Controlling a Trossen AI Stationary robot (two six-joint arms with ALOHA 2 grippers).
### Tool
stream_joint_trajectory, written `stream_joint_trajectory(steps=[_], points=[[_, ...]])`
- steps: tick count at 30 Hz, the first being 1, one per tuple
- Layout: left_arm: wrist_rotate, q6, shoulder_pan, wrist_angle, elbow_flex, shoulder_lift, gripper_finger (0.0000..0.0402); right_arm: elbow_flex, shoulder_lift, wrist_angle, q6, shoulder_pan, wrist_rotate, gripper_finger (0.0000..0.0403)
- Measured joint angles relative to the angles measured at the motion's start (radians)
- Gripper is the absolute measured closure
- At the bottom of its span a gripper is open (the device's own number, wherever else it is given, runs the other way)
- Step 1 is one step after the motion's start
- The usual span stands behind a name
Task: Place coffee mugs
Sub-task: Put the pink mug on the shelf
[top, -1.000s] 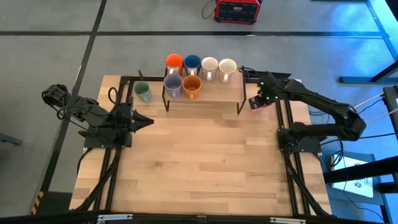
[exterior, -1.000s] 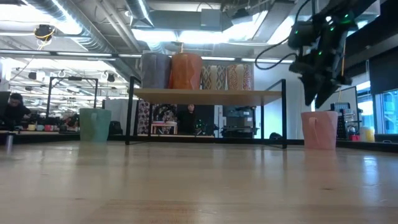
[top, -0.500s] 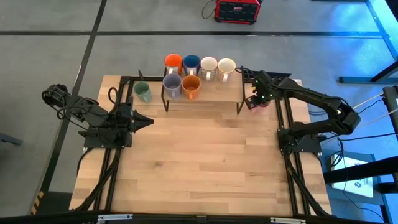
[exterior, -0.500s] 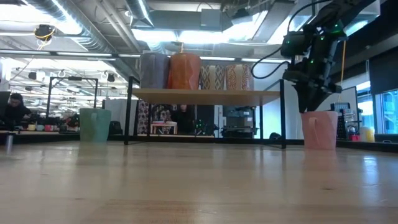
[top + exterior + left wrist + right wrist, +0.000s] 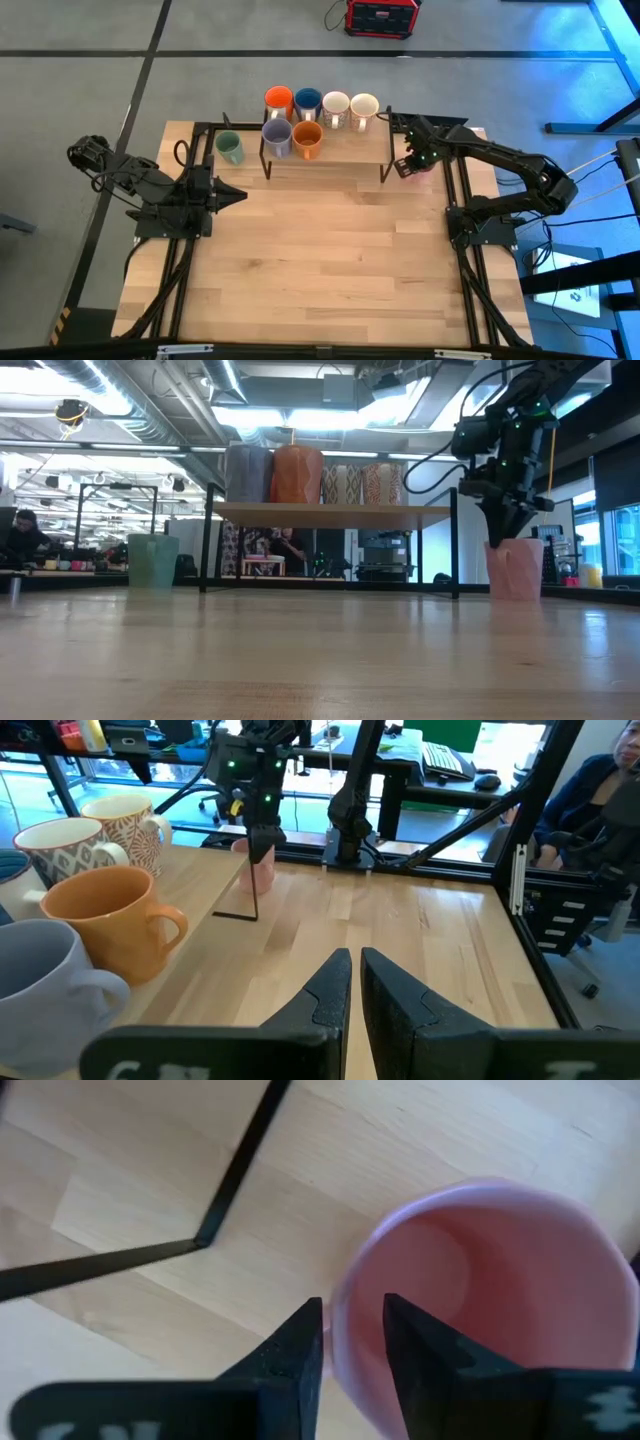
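Observation:
The pink mug [image 5: 423, 167] [image 5: 515, 568] stands upright on the table to the right of a black rack [image 5: 325, 148]. My right gripper [image 5: 353, 1350] [image 5: 504, 532] points down over it, open, with one finger inside the rim and one outside. On the rack stand the orange-red [image 5: 279, 99], dark blue [image 5: 308, 101], two white [image 5: 336, 105] [image 5: 364, 106], lavender [image 5: 277, 135] and amber [image 5: 308, 137] mugs. The sage green mug [image 5: 230, 148] stands on the table left of the rack. My left gripper [image 5: 240, 196] [image 5: 355, 985] waits shut at the table's left. My right gripper comes at the pink mug from above, one finger [image 5: 420, 1355] inside and one finger [image 5: 295, 1355] outside the rim [image 5: 350, 1305] on the side nearest the rack. Whether the fingers touch the wall I cannot tell. The mug stands upright on the table.
The rack's right leg [image 5: 235, 1175] stands close beside the pink mug. Black frame rails [image 5: 455, 190] run along both table sides. The near half of the wooden table [image 5: 330, 270] is bare. A person sits beyond the table's right side [image 5: 600, 790].
My right gripper has moved down, from above the pink mug to where its fingers dip over the rim. The mug has stayed in place.

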Motion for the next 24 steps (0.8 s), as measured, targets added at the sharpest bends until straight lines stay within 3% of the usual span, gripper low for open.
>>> stream_joint_trajectory(steps=[6, 12, 18, 24], points=[[0.0, 0.0, 0.0, 0.0, 0.0, 0.0, 0.0381, -0.023, 0.0, 0.007, -0.018, 0.001, 0.026, 0.031], [0.0, 0.0, 0.0, 0.0, 0.0, 0.0, 0.0381, -0.027, 0.0, 0.012, -0.053, 0.001, 0.031, 0.0391], [0.0, 0.0, 0.0, 0.0, 0.0, 0.0, 0.0381, -0.008, -0.041, -0.05, -0.049, 0.013, 0.025, 0.0397], [0.0, 0.0, 0.0, 0.0, 0.0, 0.0, 0.0381, 0.065, -0.141, -0.162, 0.023, 0.142, 0.009, 0.0399]])
